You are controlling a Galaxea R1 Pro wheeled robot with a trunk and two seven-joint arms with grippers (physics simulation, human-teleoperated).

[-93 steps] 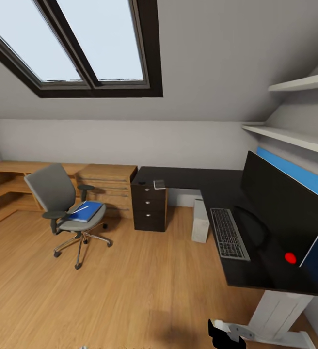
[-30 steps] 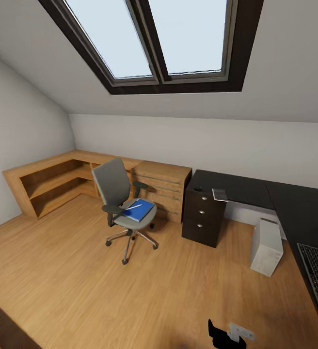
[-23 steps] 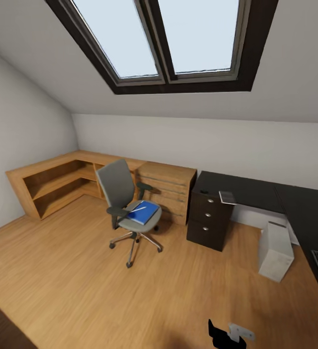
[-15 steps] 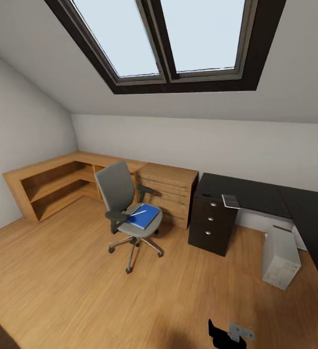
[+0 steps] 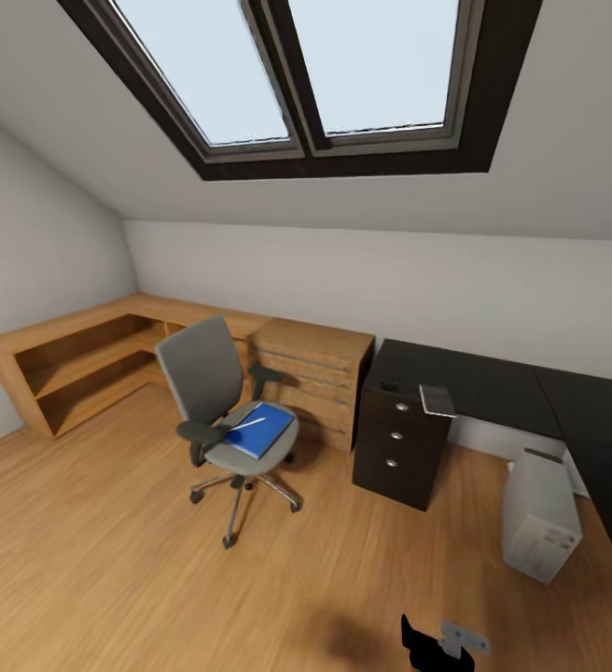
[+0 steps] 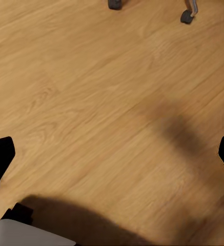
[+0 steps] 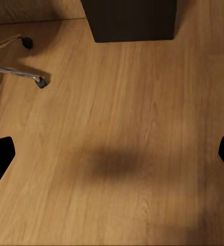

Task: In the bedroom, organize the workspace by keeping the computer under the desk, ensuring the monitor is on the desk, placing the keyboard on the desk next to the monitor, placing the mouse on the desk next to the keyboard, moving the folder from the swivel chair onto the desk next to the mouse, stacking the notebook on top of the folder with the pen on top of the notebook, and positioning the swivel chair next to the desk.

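Blue folder with pen on swivel chair seat, chair well apart from worktop; computer underneath. You've both end effectors spread, empty. Transfers remain.

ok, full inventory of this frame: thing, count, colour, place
chair: 1, grey, mid-floor, apart from desk
folder: 1, blue, on chair seat
pen: 1, whitish, on folder
desk: 1, black, right
drawers: 1 unit, black, silver knobs, at desk's left end
notebook: 1, grey, on desk above drawers
computer: 1, light grey, on floor by desk
shelving: 1, wood, along left and back walls
skylight: 1, dark frame, in the sloped ceiling
left end effector: 1, black, open, over floor
right end effector: 1, black, open, over floor
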